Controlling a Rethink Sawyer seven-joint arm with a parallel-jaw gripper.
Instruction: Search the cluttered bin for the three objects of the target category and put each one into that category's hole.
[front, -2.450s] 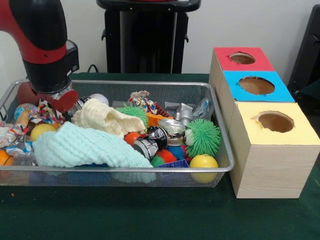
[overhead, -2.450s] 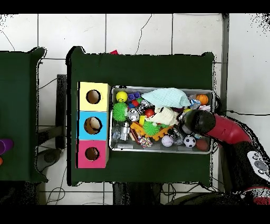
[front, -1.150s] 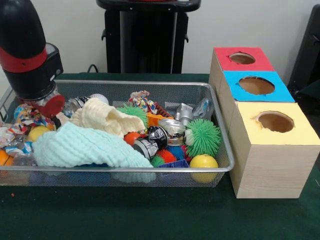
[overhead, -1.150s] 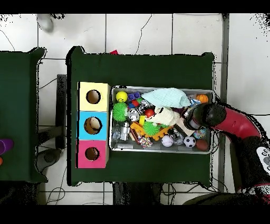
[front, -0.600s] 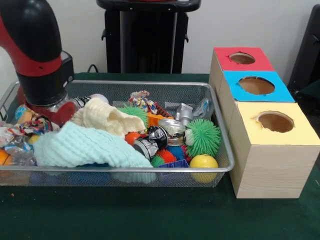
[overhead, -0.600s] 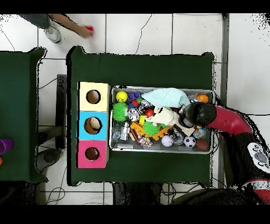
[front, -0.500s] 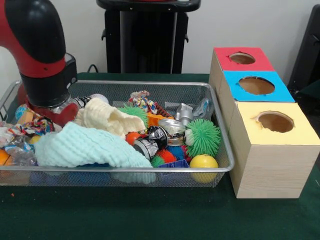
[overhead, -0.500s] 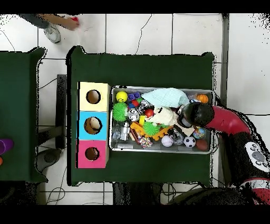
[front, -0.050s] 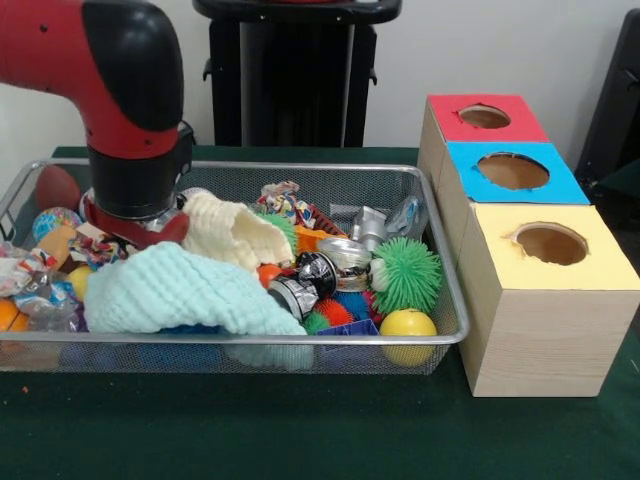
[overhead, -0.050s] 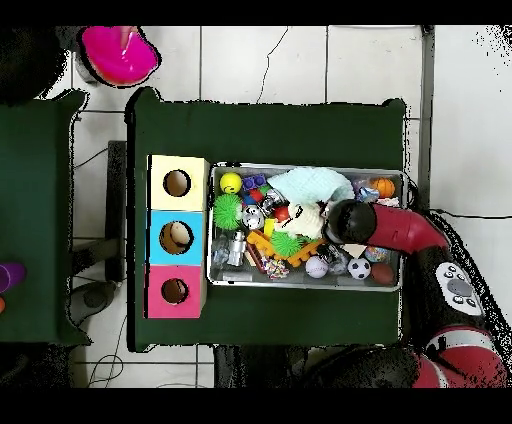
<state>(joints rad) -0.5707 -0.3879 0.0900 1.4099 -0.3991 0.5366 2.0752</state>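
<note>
- The gripper (front, -0.050s: 135, 225) sits low in the wire bin (front, -0.050s: 300, 168), at about 9 o'clock in the front view, pressed among the clutter beside the cream cloth (front, -0.050s: 232, 232). The wrist hides its tips, and though it is wide open, I cannot tell whether it is holding anything.
- The target category is not shown. If it is balls, candidates lie scattered: a yellow ball (front, -0.050s: 407, 325) at 4 o'clock against the bin's front rim, and a soccer ball (overhead, -0.050s: 359, 268) near the arm in the overhead view.
- Risk: the mint cloth (front, -0.050s: 180, 290) touches the gripper's area, so a blind close could snag fabric instead of a toy and drag the pile.
- Risk: lifting with cloth caught could spill small toys over the low rim onto the desk (front, -0.050s: 300, 430).
- Risk: the three-hole box (front, -0.050s: 510, 170) stands well apart at 3 o'clock, so a loose grasp could drop its load on the way.
</note>
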